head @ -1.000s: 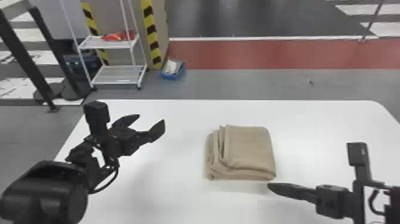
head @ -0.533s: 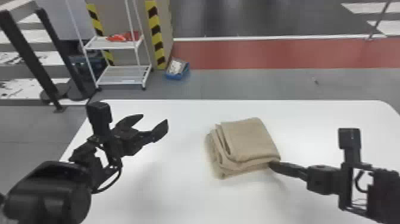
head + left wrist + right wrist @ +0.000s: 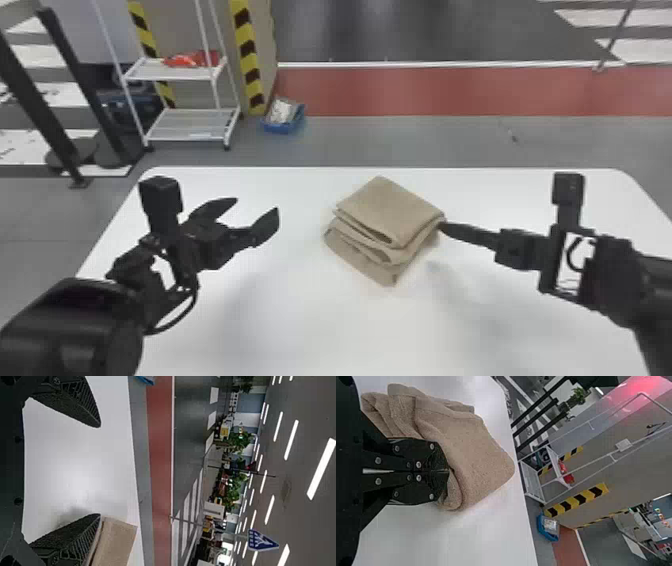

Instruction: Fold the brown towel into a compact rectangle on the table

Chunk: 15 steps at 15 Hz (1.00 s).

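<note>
My left gripper (image 3: 256, 206) stands open over the left part of the table, apart from the towel. In the left wrist view, nothing is between the fingers of the left gripper (image 3: 99, 471), and part of the brown towel (image 3: 115, 542) appears beyond one fingertip. The brown towel (image 3: 390, 210) is a thick layered bundle near the table's middle, turned at an angle, with its folded layers showing at the near left side. At its right corner is my right gripper (image 3: 442, 226). The right wrist view has the right gripper (image 3: 448, 471) shut, its tips pressed against the edge of the towel (image 3: 470, 451).
The white table (image 3: 300, 320) has its far edge beyond the towel. On the floor behind stand a white shelf rack (image 3: 192, 125) and a blue bin (image 3: 282, 125), both back left.
My right gripper has moved left and away from the robot, against the towel. The towel has shifted left and turned counterclockwise. The left gripper has barely moved.
</note>
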Each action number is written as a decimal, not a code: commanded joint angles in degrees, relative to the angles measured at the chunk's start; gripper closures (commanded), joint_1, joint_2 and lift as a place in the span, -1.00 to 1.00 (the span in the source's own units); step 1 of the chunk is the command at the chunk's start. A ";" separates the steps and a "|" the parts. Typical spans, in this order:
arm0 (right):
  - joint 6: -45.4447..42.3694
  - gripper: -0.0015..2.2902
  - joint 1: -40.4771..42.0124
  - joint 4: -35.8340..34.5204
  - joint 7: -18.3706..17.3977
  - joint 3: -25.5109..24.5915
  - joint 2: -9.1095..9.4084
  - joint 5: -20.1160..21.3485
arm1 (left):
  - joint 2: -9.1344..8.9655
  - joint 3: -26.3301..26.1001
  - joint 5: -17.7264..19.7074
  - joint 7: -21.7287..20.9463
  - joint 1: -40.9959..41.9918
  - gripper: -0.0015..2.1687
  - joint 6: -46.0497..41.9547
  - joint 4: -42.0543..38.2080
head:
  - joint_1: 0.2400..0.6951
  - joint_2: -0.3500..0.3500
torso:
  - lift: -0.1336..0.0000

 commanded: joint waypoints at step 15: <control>-16.38 0.61 34.82 -26.93 9.52 -22.90 1.26 -11.28 | -3.07 -14.54 -1.58 -4.34 -15.21 0.74 -16.28 28.58 | 1.00 -0.60 | -0.86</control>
